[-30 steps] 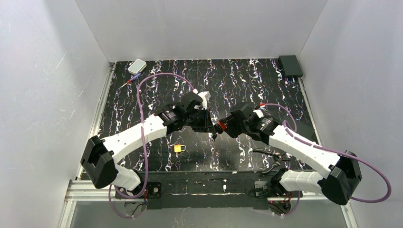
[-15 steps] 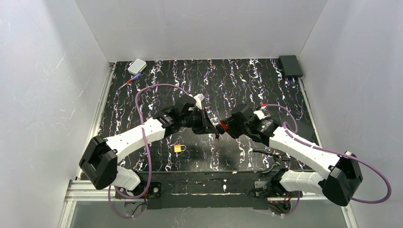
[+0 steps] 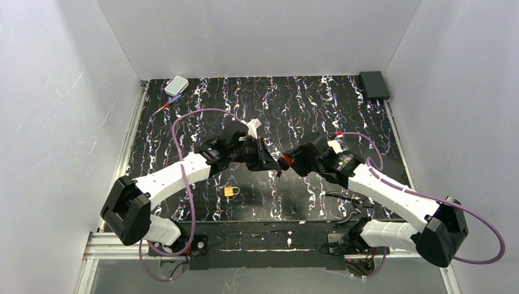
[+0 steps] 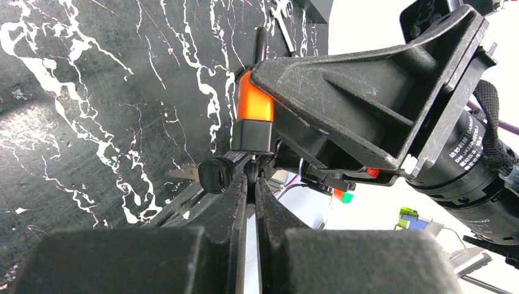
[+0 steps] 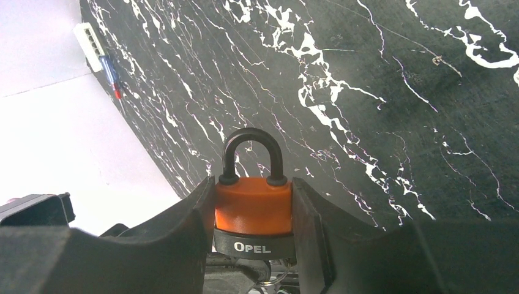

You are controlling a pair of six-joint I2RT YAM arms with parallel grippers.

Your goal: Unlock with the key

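Observation:
My right gripper [image 5: 253, 245] is shut on the orange padlock [image 5: 253, 205], held above the table with its black shackle [image 5: 248, 144] closed; it also shows in the top view [image 3: 283, 162]. My left gripper [image 4: 251, 177] is shut on the small dark key [image 4: 251, 166], whose head is pinched between the fingertips right under the padlock's black base [image 4: 252, 136]. A second black-headed key [image 4: 214, 175] hangs beside it on a ring. In the top view the two grippers meet at mid-table, left gripper [image 3: 270, 162] against right gripper [image 3: 287, 163].
A small yellow padlock [image 3: 230, 192] lies on the black marbled mat in front of the left arm. A white box [image 3: 176, 85] and a pen-like tool [image 3: 166, 106] lie at the back left. A black box [image 3: 374, 84] sits back right. Black pliers [image 3: 344, 197] lie near the right arm.
My left wrist has rolled and shifted slightly while its fingertips stay at the padlock's base. The right gripper has held the padlock almost still.

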